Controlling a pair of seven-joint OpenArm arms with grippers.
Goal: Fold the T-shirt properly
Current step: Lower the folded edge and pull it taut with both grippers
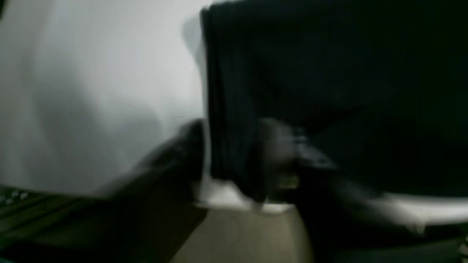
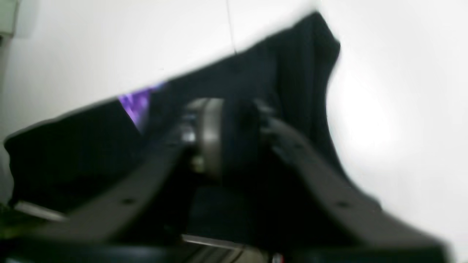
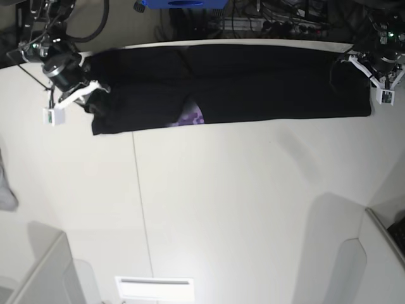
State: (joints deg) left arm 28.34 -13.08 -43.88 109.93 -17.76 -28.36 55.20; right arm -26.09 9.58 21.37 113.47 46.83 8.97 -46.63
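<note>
The black T-shirt (image 3: 253, 79) lies folded into one long band along the table's far edge, and a bit of purple print (image 3: 190, 117) shows at its near hem. My right gripper (image 3: 93, 96) is at the band's left end. In the right wrist view, its fingers (image 2: 204, 135) are closing on black cloth (image 2: 292, 73) with the purple print (image 2: 137, 104) close by. My left gripper (image 3: 350, 63) is at the band's right end. In the blurred left wrist view, the left gripper (image 1: 234, 157) is closing on the shirt's bunched edge (image 1: 329, 73).
The white table (image 3: 221, 209) has a seam (image 3: 140, 209) running towards me. A grey cloth scrap (image 3: 6, 190) lies at the left edge. Pale boxes stand at the near left (image 3: 44, 272) and near right (image 3: 380, 253). Cables (image 3: 272, 19) crowd behind the far edge.
</note>
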